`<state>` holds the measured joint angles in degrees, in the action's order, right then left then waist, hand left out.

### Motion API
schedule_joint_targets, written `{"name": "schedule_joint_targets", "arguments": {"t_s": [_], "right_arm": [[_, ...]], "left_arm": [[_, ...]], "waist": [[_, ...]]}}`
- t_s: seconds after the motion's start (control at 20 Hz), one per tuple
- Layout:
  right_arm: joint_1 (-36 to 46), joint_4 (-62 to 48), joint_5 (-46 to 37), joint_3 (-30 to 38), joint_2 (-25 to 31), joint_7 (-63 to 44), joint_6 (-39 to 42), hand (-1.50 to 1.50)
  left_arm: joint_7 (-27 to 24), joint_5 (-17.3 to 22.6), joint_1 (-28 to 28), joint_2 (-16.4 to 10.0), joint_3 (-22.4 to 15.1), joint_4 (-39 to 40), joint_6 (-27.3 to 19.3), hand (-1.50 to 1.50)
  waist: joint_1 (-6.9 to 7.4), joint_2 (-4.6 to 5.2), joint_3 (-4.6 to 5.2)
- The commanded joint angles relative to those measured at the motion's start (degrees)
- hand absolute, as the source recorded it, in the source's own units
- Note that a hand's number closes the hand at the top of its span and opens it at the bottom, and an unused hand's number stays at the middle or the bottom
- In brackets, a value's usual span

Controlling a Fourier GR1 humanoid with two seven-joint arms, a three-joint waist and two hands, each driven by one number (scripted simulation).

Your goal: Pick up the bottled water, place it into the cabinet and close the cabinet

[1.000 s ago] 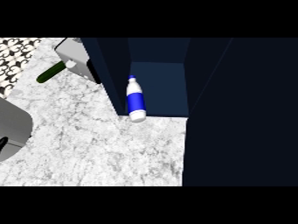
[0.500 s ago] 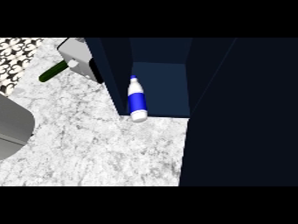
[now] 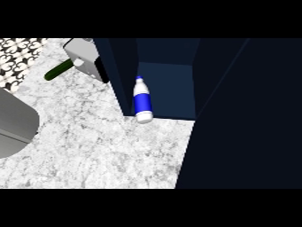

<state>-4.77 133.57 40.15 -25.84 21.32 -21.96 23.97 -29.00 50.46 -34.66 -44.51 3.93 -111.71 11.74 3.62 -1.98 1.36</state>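
One second on: black fingers gone from the near-left edge, only the left forearm (image 3: 6, 119) shows, larger | bottled water (image 3: 142, 101) unmoved, lying in the cabinet (image 3: 169, 77) mouth by its left wall, base at the near lip | placing looks done, door (image 3: 257, 124) not yet closed | neither hand visible: spread or curled, cannot tell

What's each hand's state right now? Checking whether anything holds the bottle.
Left hand: out of view; only its grey forearm shows.
Right hand: out of view.
Nothing holds the bottled water.
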Motion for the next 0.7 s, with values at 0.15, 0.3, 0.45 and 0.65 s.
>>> {"name": "schedule_joint_targets", "arguments": {"t_s": [0.15,0.3,0.45,0.65], "right_arm": [[13.3,1.1,-8.9,-4.8,-8.2,-6.3,-12.9,1.50],[17.7,-2.0,-10.1,-6.5,-12.6,-9.2,-18.3,1.50],[25.9,-7.5,-10.5,-9.4,-16.6,-13.0,-19.8,1.50],[37.3,-15.6,-6.1,-11.7,-21.0,-19.9,-23.5,1.50]], "left_arm": [[-0.2,2.1,-1.6,-1.8,3.2,0.8,3.4,-1.50],[-1.0,2.6,-1.9,-2.1,4.6,2.1,5.3,-1.50],[-1.1,2.9,-1.6,-2.5,5.0,1.3,6.5,-1.50],[-2.0,4.1,-3.6,-2.5,6.7,3.1,10.0,-1.50]], "waist": [[1.42,0.40,-0.20],[1.70,0.60,-0.19],[3.01,1.21,-0.39],[4.24,1.56,-0.61]]}}
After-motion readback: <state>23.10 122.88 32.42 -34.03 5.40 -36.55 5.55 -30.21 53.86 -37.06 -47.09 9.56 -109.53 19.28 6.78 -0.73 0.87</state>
